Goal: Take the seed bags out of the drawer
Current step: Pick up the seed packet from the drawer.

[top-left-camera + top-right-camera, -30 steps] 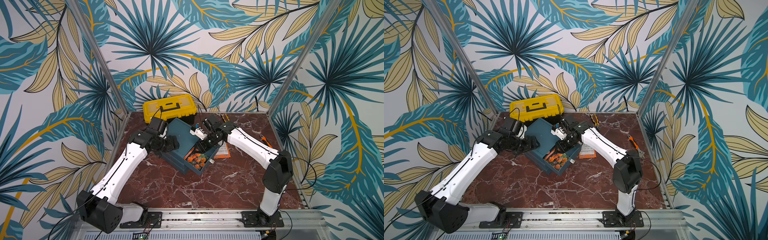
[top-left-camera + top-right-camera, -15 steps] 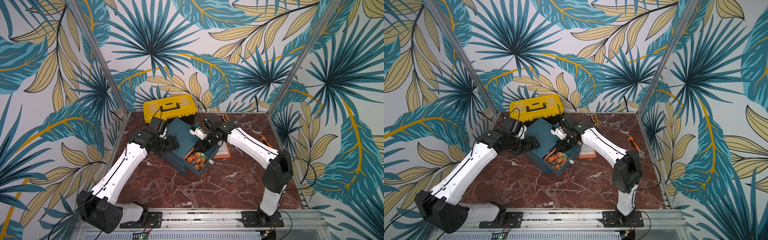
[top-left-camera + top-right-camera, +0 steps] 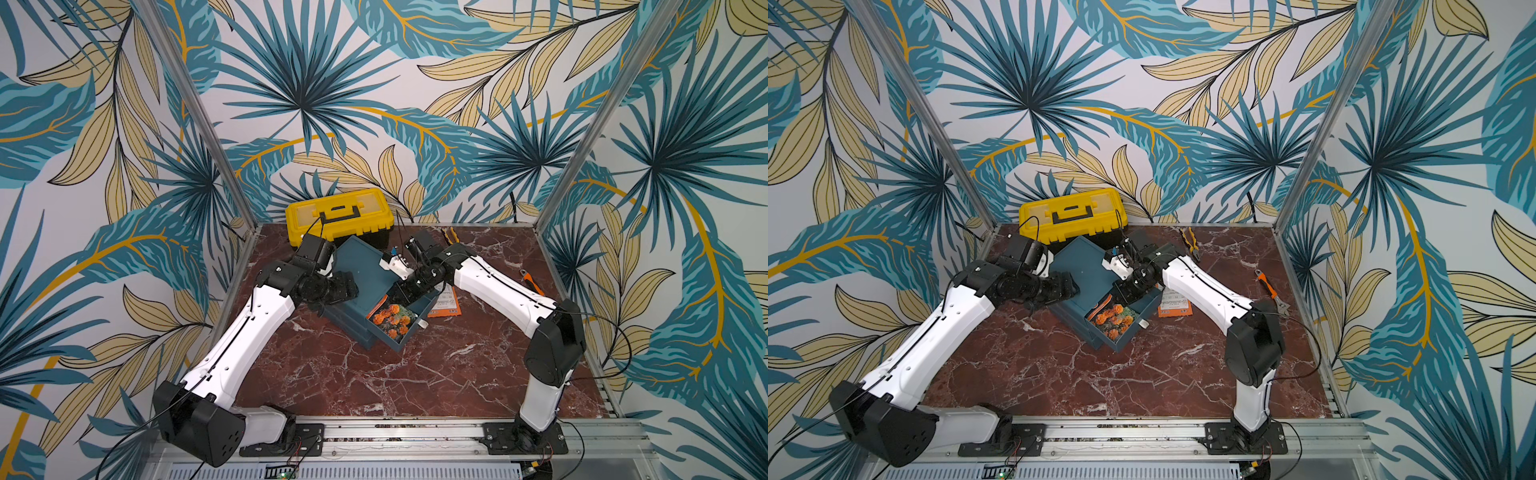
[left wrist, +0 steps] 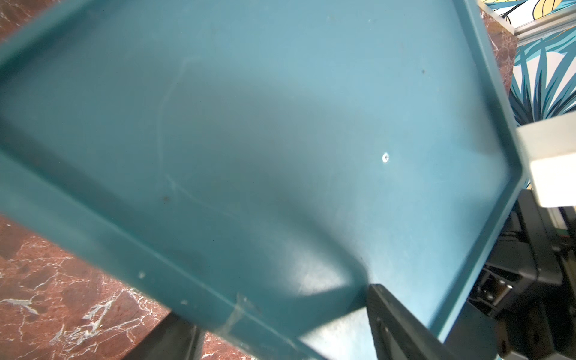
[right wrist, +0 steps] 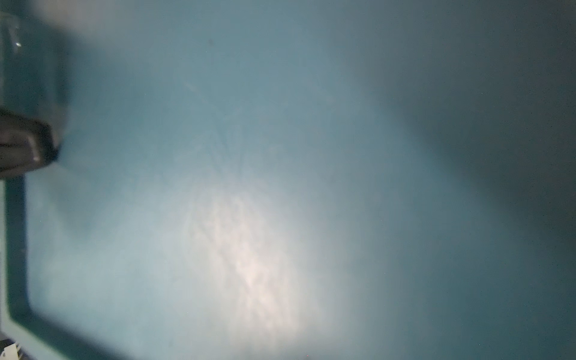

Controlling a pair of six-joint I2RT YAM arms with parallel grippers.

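While pinching the right fingers (image 3: pixel 401 296) shut at the inner end of the open dark-teal plastic drawer (image 3: pixel 409 337), on or beside the glossy orange flower-print seed bag (image 3: pixel 390 319) lying inside, risks rising empty or snagging it under the teal cabinet top (image 3: pixel 363 266), left fingers (image 4: pixel 392 314) astride its corner, grip unclear.

Two seed bags (image 3: pixel 390 321) show plainly — any stacked beneath cannot be counted; one teal drawer unit (image 3: pixel 365 266); one yellow toolbox (image 3: pixel 338 216); one pliers (image 3: pixel 1190 243); one wrench (image 3: pixel 1268 289); two robot arms (image 3: pixel 498 297).

Lab test cell w/ alu frame (image 3: pixel 195 120), leaf-print walls (image 3: pixel 374 83), rail-mounted (image 3: pixel 415 431) arms (image 3: pixel 249 332).
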